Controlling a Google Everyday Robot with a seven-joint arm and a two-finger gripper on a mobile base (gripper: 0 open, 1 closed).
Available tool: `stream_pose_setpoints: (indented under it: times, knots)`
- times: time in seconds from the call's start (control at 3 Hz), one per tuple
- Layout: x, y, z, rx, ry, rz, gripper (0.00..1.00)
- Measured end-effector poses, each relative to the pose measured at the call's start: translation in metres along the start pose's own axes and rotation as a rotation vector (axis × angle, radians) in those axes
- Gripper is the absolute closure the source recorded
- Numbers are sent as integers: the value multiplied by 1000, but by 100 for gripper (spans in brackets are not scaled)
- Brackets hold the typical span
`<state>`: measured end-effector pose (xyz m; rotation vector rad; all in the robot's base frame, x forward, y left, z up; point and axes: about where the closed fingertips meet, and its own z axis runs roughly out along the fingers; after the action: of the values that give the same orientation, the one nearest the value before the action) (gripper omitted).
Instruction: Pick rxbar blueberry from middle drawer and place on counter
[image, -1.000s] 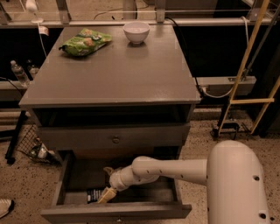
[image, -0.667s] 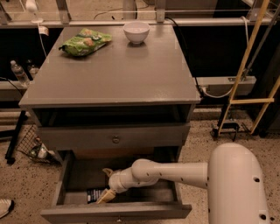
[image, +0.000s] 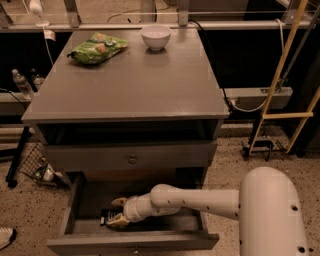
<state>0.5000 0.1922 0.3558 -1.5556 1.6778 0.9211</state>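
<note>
The rxbar blueberry (image: 106, 218), a small dark flat bar with white lettering, lies on the bottom of the open middle drawer (image: 70, 212), near its front left. My gripper (image: 118, 211) reaches into the drawer from the right at the end of the white arm (image: 200, 198). Its yellowish fingertips (image: 119, 202) stand apart, one behind and one in front of the bar's right end. The counter (image: 135, 80) is the grey top of the cabinet above.
A green snack bag (image: 96, 48) and a white bowl (image: 155, 36) sit at the back of the counter. A closed drawer front with a round knob (image: 132, 159) is above the open drawer. A wire basket (image: 35, 167) is on the floor at the left and a yellow frame (image: 280, 85) stands at the right.
My gripper has stayed over the bar in the drawer. Its fingertips stand a little closer together than before.
</note>
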Motion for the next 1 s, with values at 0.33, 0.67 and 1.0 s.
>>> stream_pose_setpoints:
  times: [0.33,0.67,1.0]
  knots:
    - [0,1,1,0,-12,-5,74]
    - [-6,-3,-13,20,-35,-14,100]
    - [-17,-12,-41,47,-62,-40,100]
